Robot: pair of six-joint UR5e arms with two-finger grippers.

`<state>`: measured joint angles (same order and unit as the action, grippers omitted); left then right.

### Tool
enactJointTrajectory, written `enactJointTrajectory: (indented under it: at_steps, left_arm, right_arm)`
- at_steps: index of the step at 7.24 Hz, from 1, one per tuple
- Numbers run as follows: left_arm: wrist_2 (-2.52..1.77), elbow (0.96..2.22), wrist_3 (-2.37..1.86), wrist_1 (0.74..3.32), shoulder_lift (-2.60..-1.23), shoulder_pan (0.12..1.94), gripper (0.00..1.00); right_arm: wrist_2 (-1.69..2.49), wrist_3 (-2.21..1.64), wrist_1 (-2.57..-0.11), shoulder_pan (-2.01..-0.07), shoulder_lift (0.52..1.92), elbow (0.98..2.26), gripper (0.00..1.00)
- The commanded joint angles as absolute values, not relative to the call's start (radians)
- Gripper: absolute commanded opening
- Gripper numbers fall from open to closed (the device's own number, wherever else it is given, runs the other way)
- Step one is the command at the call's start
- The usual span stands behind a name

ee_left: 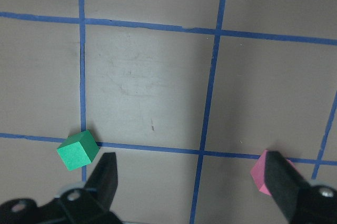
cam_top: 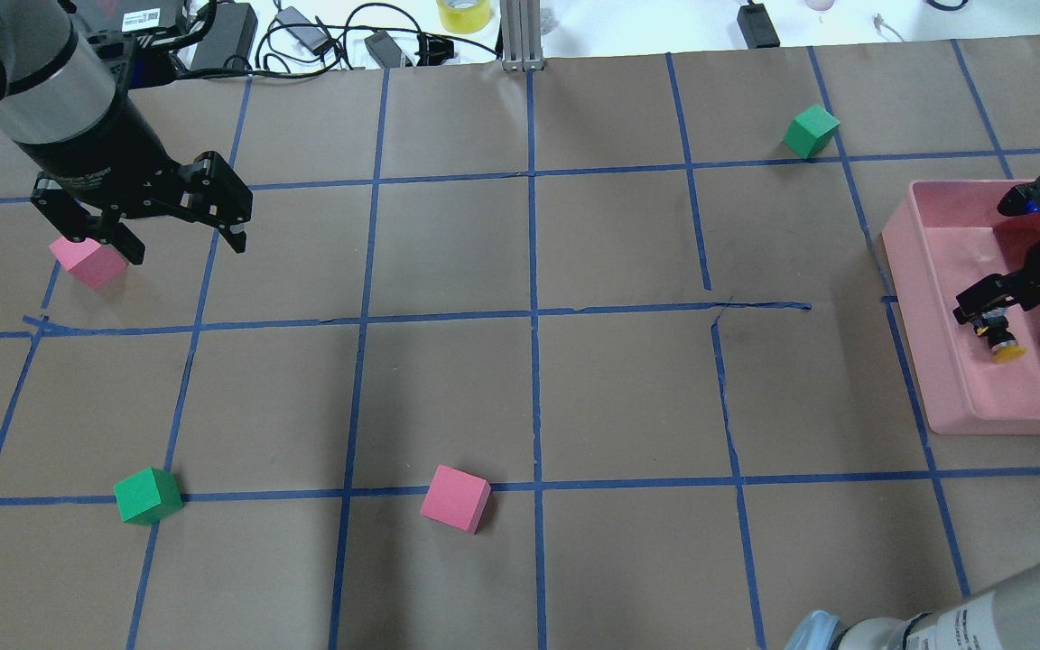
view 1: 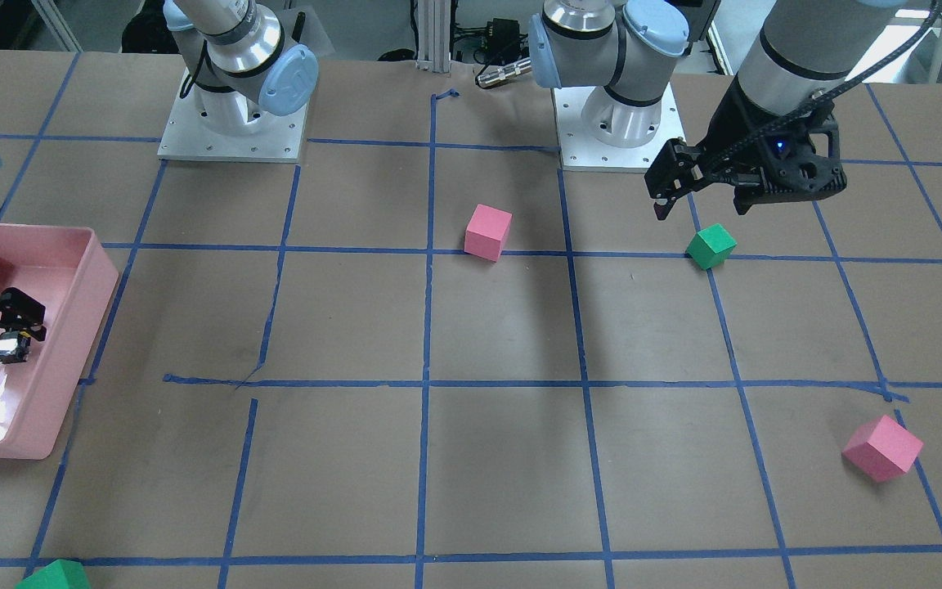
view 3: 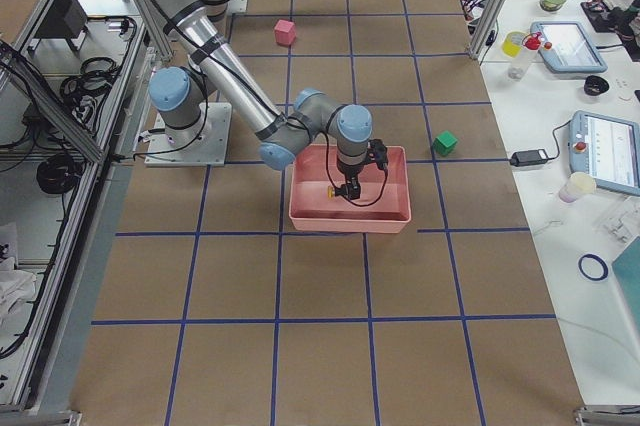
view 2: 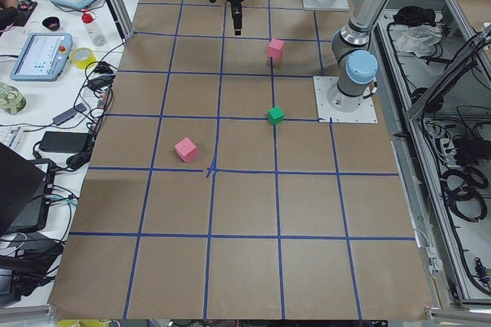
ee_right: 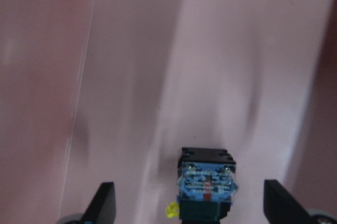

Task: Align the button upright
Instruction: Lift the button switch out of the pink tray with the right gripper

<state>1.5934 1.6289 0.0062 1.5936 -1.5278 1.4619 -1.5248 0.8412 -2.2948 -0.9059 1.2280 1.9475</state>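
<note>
The button (cam_top: 998,339) lies on its side inside the pink tray (cam_top: 913,334), yellow cap toward the robot and black body toward my right gripper (cam_top: 989,316). In the right wrist view the button (ee_right: 206,187) sits between the wide-open fingers (ee_right: 105,203), which do not touch it. It also shows in the front view (view 1: 9,348). My left gripper (cam_top: 181,246) is open and empty, hovering above the table beside a pink cube (cam_top: 87,262).
A green cube (cam_top: 148,496) and a second pink cube (cam_top: 455,498) lie on the near side of the table. Another green cube (cam_top: 812,131) lies at the far right. The tray stands at the right edge.
</note>
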Motion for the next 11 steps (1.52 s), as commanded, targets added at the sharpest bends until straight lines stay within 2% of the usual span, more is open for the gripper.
enactJointTrajectory:
  at_steps: [1, 6, 8, 9, 10, 11]
  left_arm:
    - [1.594, 1.632, 0.006, 1.592, -1.526, 1.462, 1.00]
    - [1.595, 1.632, 0.006, 1.592, -1.526, 1.460, 1.00]
    - [1.595, 1.632, 0.009, 1.592, -1.526, 1.460, 1.00]
    - [1.595, 1.632, 0.009, 1.592, -1.526, 1.460, 1.00]
    - [1.595, 1.632, 0.009, 1.592, -1.526, 1.460, 1.00]
    - [1.595, 1.632, 0.009, 1.592, -1.526, 1.459, 1.00]
  right_arm:
    - [-1.529, 0.828, -2.296, -0.907, 1.227, 1.951, 1.00]
    - [-1.540, 0.816, -2.295, -0.905, 1.224, 1.980, 0.99]
    - [-1.564, 0.825, -2.281, -0.905, 1.226, 1.980, 0.65]
    - [-1.565, 0.824, -2.280, -0.907, 1.227, 1.979, 0.52]
    - [-1.569, 0.827, -2.276, -0.907, 1.229, 1.970, 0.19]
    - [-1.572, 0.825, -2.275, -0.907, 1.230, 1.970, 0.05]
